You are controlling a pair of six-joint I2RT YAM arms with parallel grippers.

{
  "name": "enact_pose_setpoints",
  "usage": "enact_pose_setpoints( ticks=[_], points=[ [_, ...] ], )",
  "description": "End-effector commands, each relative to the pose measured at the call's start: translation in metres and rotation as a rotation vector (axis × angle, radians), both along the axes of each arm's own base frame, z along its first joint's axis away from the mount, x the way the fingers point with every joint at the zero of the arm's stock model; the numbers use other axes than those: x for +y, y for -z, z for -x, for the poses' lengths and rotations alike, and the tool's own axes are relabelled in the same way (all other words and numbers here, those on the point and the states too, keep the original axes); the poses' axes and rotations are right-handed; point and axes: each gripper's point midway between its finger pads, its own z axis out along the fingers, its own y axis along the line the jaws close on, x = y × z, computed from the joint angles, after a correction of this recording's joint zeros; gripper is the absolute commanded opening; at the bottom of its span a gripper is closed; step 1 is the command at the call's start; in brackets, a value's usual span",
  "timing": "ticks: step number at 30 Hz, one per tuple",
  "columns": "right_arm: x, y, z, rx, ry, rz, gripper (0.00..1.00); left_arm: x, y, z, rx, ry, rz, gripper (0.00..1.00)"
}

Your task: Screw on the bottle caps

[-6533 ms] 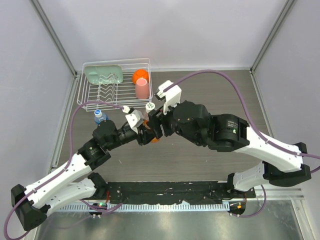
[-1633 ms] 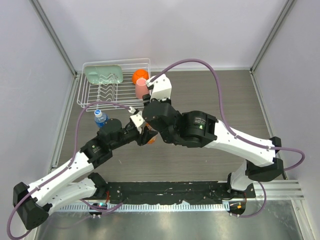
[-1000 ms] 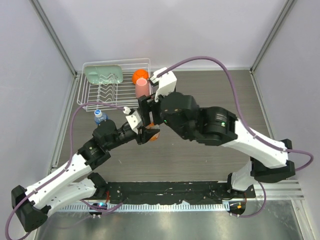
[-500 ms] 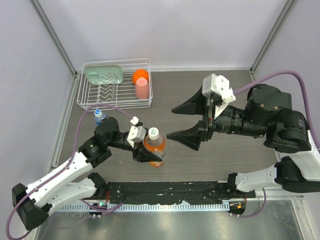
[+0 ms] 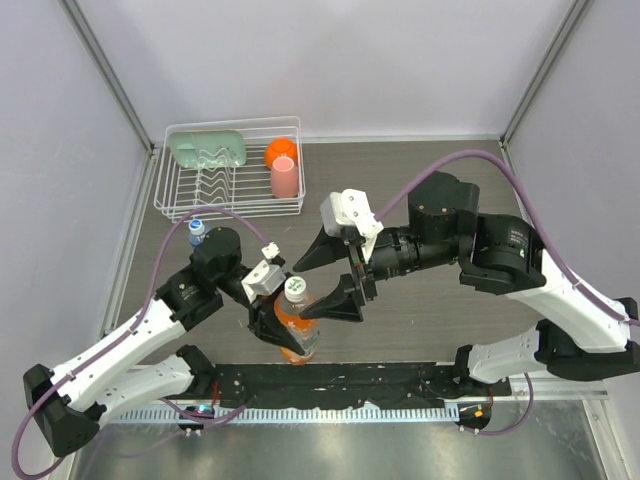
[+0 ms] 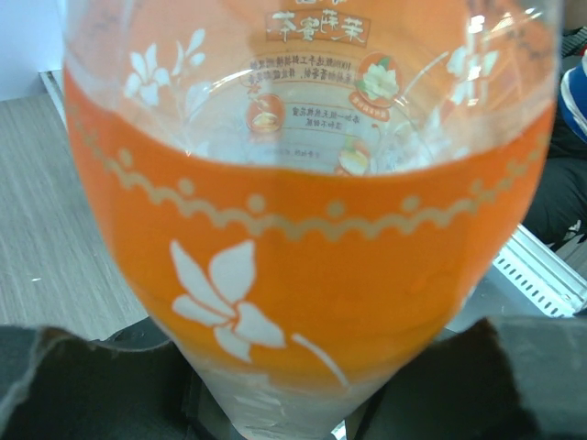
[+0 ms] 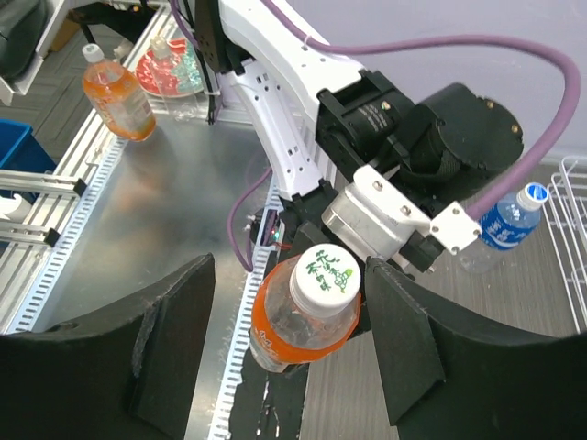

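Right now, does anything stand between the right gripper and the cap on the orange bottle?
Nothing visible does. The white cap, on the orange bottle held by the left gripper, shows unobstructed between the open fingers of the right gripper.

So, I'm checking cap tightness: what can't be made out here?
- Right wrist: the cap on the orange bottle shows from above only; threads hidden beneath.
- Left wrist: that bottle fills the frame; top edge cuts off the cap.
- Top: the blue-label bottle is half hidden by the left arm and too small to judge.

The right hand (image 5: 304, 289) back in, astride the orange bottle (image 5: 297, 323).
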Motion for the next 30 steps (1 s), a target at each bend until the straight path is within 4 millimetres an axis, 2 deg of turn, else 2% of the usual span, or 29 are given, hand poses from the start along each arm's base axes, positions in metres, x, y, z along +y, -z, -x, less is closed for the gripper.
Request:
enact_pose_setpoints(
  ticks=[1, 9, 16, 22, 30],
  points=[
    [0.000, -0.028, 0.008, -0.029, -0.083, -0.119, 0.70, 0.008, -0.012, 0.011, -0.018, 0.059, 0.026, 0.39],
    [0.011, -0.018, -0.006, 0.012, -0.087, -0.108, 0.67, 0.010, -0.016, 0.013, -0.037, 0.063, 0.042, 0.39],
    [0.014, -0.012, -0.006, 0.042, -0.113, -0.095, 0.62, 0.011, -0.019, 0.014, -0.049, 0.061, 0.052, 0.39],
    [0.014, -0.005, -0.002, 0.066, -0.134, -0.080, 0.54, 0.010, -0.021, 0.013, -0.062, 0.052, 0.063, 0.39],
    [0.014, -0.002, -0.002, 0.079, -0.132, -0.072, 0.38, 0.007, -0.021, 0.008, -0.070, 0.029, 0.067, 0.39]
  ],
)
